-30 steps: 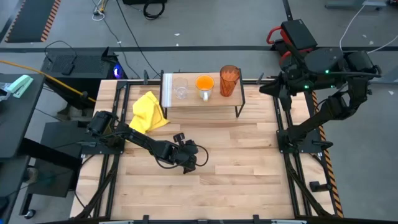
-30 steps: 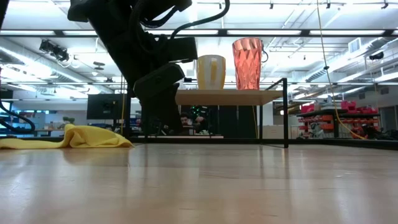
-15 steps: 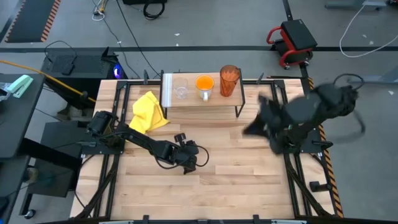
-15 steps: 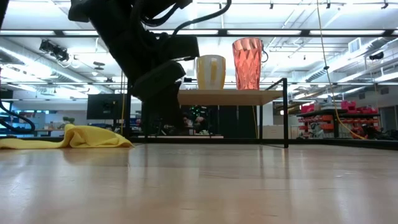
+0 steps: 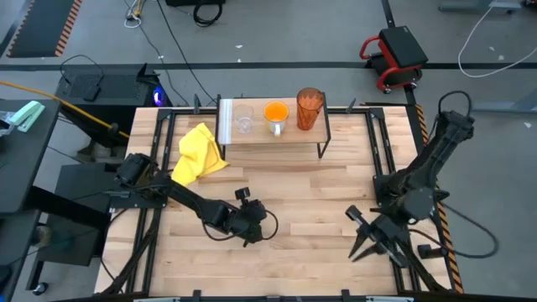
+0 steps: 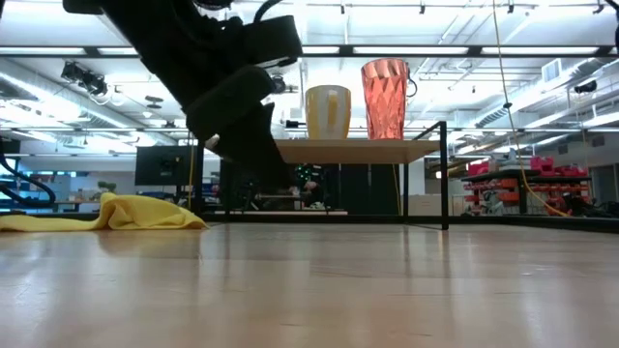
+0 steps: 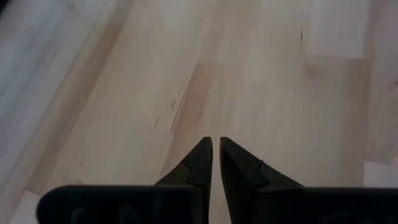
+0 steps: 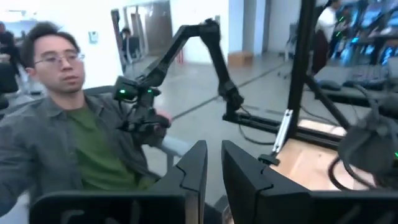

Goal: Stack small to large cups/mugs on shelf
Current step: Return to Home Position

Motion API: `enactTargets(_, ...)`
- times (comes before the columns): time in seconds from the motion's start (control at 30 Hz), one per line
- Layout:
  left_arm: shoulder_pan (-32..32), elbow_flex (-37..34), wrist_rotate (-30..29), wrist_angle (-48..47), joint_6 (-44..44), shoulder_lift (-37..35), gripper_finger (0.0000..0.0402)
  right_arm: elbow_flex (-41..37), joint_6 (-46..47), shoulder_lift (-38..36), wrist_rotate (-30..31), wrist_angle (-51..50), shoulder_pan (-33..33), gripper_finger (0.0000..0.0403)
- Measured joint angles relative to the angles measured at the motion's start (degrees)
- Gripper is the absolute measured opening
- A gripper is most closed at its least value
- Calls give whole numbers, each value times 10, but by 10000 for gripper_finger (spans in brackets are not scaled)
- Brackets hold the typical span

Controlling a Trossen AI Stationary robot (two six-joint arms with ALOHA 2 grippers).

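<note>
Black jointed left arm (image 5: 191, 201), black right arm (image 5: 430, 158) with looped cable, tapered matte-black jaws

Your right hand (image 8: 214, 148) pointed out past the bench (image 8: 311, 163) edge, its fingers nearly together. Beyond it, a person (image 8: 68, 146) sat beside a dark arm (image 8: 214, 46).

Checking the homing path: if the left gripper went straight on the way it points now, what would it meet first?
The bare tabletop. The left gripper points down at plain wood, and its wrist view shows nothing else in that line; how near the wood lies is unclear.
</note>
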Motion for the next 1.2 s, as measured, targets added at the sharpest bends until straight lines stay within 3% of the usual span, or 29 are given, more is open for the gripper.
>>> enactTargets(0.2, -4, 0, -7, 65, 72, 0, 33, -160, -4, -23, -10, 203, -31, 56)
enactTargets(0.33, -14, 0, -6, 113, 132, -10, 28, -201, 7, -31, -93, 276, -73, 56)
enactTargets(0.63, 0, 0, -4, 101, 202, -107, 37, -205, 18, -68, -247, 252, -173, 56)
enactTargets(1.03, 34, 0, 26, -18, 225, -349, 32, -205, 25, -169, -355, 195, -282, 56)
enactTargets(1.2, 26, 0, 27, -47, 225, -440, 28, -205, 31, -228, -363, 146, -309, 56)
